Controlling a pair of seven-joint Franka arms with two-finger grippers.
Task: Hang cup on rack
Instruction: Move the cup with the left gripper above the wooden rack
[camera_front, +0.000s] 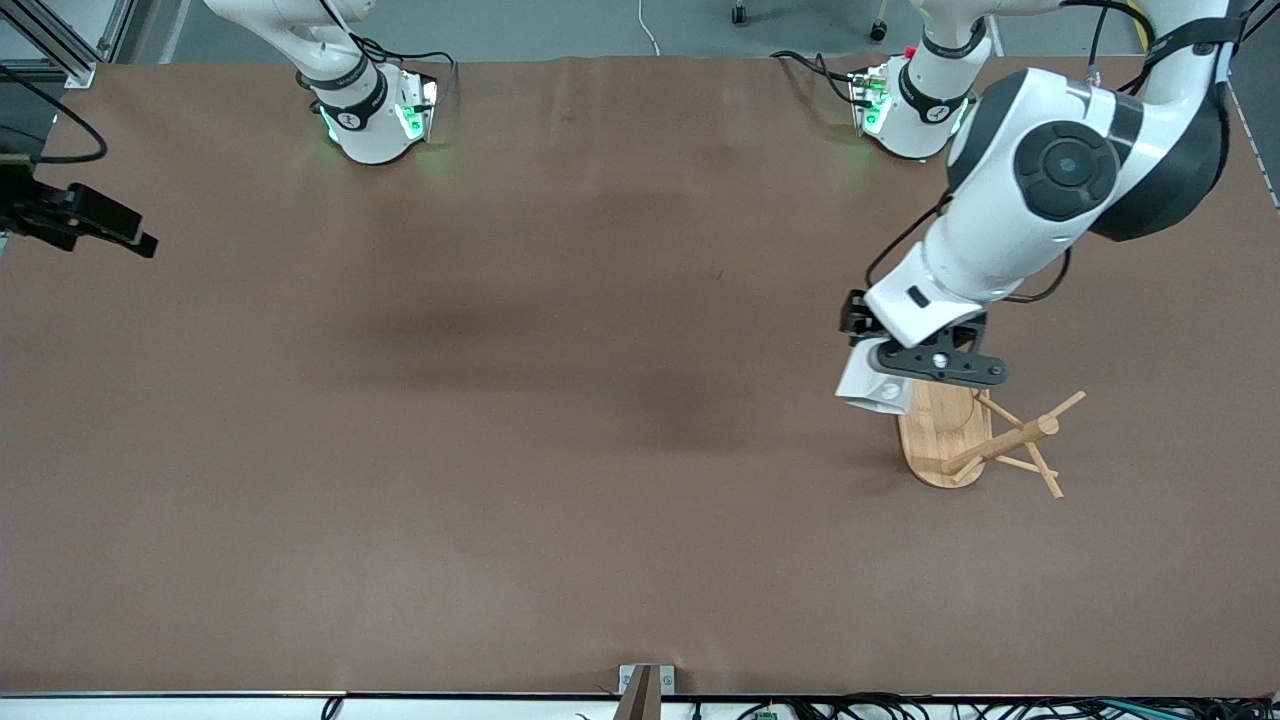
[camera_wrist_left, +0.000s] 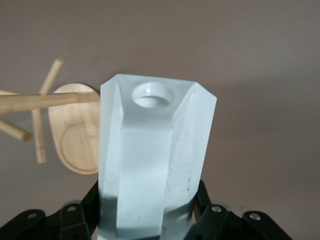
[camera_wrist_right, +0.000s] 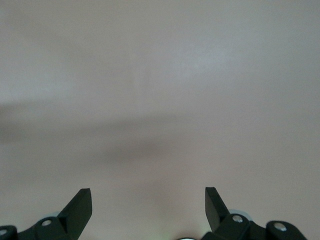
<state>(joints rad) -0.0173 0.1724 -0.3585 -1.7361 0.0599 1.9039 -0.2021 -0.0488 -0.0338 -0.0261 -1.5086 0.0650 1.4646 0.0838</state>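
Cup (camera_front: 873, 388) clamped in left gripper (camera_front: 935, 365), carried in the air over the rack (camera_front: 985, 440), at the edge of its oval base toward the right arm's end of the table. Gripped by the body, seemingly so as to leave the blocky handle free, round hole (camera_wrist_left: 153, 95) facing outward and ready for a peg. Held high above the table, still well away from the rack's pegs, no tip close to the handle yet. Judged as the carrying step: hole to be lined up with the peg, then slid on. Risk of a nudge tipping the light bamboo stand. Right gripper (camera_wrist_right: 148, 205) moving away with fingers apart, holding nothing, over bare brown table (camera_front: 500, 400) well apart from the rack.
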